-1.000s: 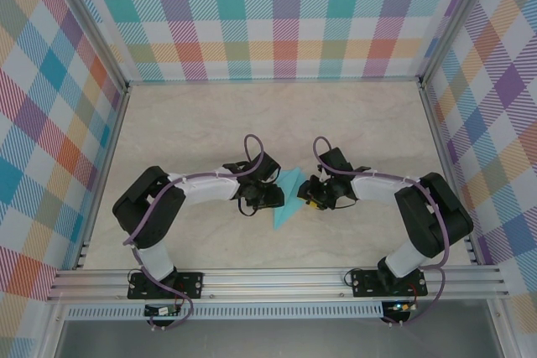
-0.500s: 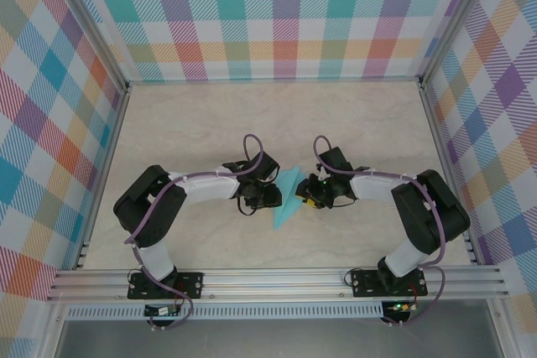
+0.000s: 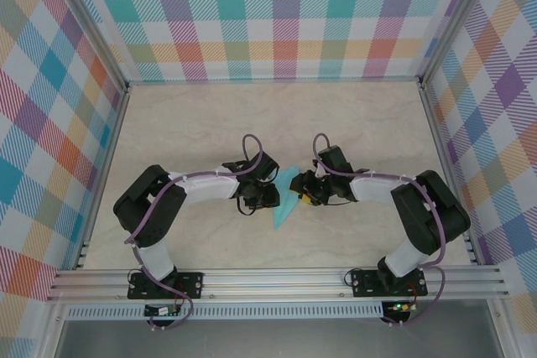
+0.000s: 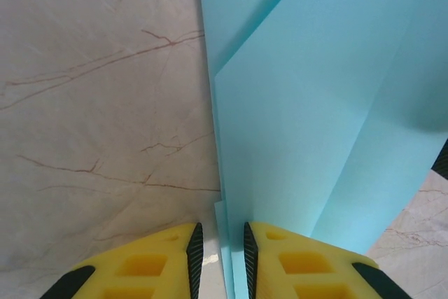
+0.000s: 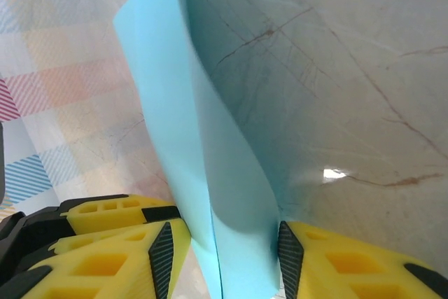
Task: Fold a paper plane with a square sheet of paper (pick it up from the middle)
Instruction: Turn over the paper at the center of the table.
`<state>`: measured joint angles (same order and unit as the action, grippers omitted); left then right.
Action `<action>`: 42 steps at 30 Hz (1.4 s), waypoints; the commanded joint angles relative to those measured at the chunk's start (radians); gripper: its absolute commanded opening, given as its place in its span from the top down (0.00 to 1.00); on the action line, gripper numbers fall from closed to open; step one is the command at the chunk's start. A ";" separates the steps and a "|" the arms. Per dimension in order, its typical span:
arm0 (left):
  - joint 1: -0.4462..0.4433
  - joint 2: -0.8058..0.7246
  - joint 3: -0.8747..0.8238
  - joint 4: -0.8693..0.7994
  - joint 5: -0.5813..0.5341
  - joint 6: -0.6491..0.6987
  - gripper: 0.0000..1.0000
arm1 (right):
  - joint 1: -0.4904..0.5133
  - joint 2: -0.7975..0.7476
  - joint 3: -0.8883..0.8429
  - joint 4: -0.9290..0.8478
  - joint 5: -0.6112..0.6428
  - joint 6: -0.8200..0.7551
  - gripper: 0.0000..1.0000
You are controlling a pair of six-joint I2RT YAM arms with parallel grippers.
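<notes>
1. Only the right gripper has crept inward on the paper plane (image 3: 286, 205) over the last second. The right gripper (image 3: 304, 198) has shifted slightly left, and from the top view the teal shape between them looks narrower than before.
2. Paper plane sits mid-table (image 3: 193, 123), sandwiched between the two grippers. Its pointed tip faces the near edge, its wider end faces away from the arm bases.
3. Left gripper (image 3: 271, 198), per left wrist view: jaws nearly together, with the paper's edge standing in the slot. A sliver of table shows between the left-hand jaw and the sheet, so it's a narrow gap, not clamped yet.
4. Right gripper, per right wrist view: jaws clearly wider, straddling an upright fold of the paper. The sheet seems to touch the right-hand jaw, with a small gap at the other. No grip.
5. Overlapping creased layers of the paper are visible in the left wrist view.
</notes>
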<state>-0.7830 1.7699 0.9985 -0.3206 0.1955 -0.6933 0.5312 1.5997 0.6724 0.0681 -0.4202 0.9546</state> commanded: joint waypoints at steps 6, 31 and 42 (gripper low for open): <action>0.017 -0.005 -0.033 0.034 -0.008 -0.035 0.77 | 0.067 -0.015 -0.036 0.103 0.005 0.071 0.51; 0.025 -0.044 -0.074 0.083 -0.004 -0.065 0.80 | 0.129 -0.036 -0.025 0.127 0.146 0.161 0.56; 0.027 -0.046 -0.071 0.069 -0.013 -0.062 0.82 | 0.127 0.029 0.056 0.086 0.119 0.034 0.61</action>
<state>-0.7692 1.7382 0.9440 -0.2596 0.1970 -0.7471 0.6563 1.6051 0.6800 0.1730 -0.2916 1.0523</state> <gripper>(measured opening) 0.184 0.396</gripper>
